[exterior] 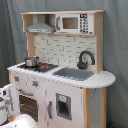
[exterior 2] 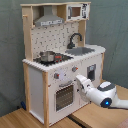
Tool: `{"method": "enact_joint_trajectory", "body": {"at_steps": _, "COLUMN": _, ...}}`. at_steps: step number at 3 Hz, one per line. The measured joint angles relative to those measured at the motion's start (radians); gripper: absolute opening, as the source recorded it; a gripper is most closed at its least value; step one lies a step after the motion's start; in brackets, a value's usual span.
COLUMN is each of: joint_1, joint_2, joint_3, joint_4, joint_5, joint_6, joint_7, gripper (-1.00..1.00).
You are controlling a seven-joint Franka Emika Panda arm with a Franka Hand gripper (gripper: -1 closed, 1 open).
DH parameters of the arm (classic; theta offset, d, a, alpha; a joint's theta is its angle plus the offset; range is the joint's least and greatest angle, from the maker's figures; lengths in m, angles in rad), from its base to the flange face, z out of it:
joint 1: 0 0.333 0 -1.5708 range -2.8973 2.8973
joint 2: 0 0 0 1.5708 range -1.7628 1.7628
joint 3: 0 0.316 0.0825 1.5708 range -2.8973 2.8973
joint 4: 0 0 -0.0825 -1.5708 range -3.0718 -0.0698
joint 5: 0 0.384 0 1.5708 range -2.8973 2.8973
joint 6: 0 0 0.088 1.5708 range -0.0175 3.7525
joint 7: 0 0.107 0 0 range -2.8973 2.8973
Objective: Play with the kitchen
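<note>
The toy kitchen (exterior: pixel 65 75) is white and light wood, and shows in both exterior views. It has a grey hood (exterior: pixel 40 27), a black faucet (exterior: pixel 85 59), a sink (exterior: pixel 75 74) and a metal pot (exterior: pixel 31 61) on the stovetop. In the second exterior view my gripper (exterior 2: pixel 79 80) reaches in from the lower right. It sits a little way off the kitchen (exterior 2: pixel 60 55) front, just below a knob (exterior 2: pixel 73 69) and beside the upper right corner of the windowed oven door (exterior 2: pixel 64 96). In the first exterior view my gripper (exterior: pixel 11 97) shows at the lower left, in front of the oven.
A microwave (exterior: pixel 72 22) sits on the top shelf beside the hood. A grey curtain (exterior: pixel 115 50) hangs behind the kitchen. The kitchen stands on a wooden tabletop (exterior 2: pixel 30 120), and my white arm (exterior 2: pixel 107 95) stretches across its right side.
</note>
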Motion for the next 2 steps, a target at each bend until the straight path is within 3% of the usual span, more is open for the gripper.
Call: {"method": "enact_joint_trajectory", "body": {"at_steps": 2, "joint_1": 0.060, "joint_2": -0.006, "joint_3": -0.088, "joint_4": -0.021, "joint_5": -0.061, "joint_6": -0.011, "joint_7": -0.163, "gripper": 1.00}}
